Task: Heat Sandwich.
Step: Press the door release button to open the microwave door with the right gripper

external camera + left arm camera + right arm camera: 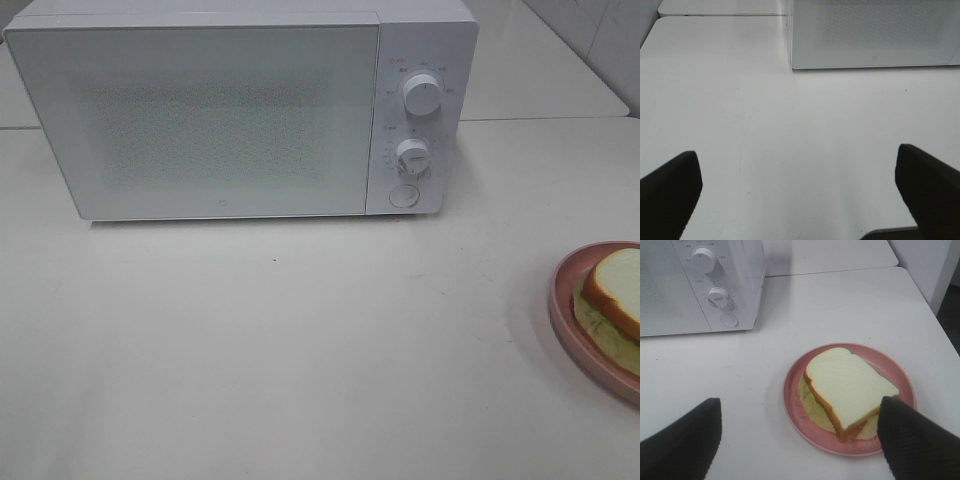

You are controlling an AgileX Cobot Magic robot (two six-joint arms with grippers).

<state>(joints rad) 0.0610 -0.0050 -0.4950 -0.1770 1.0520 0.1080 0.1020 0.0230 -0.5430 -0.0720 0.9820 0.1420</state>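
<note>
The white box-shaped microwave [200, 110] is sitting shut, so its door is needing opening first, and the round pink plate [890, 367] is best lifted level by its rim. The thick white-bread sandwich [850, 385] is lying flat on that plate, right of the microwave. It is near-square, its rounded end pointing toward the microwave, while the left claw [796, 152] and right claw [797, 407] are hanging wide apart, empty.

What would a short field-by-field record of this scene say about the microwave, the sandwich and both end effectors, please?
microwave: on the table, door shut
sandwich: on the plate, right of and in front of the microwave
plate: pink, round, on the table
left end effector: open, empty, over bare table
right end effector: open, empty, near the sandwich
progress: sandwich not yet in the microwave
</note>
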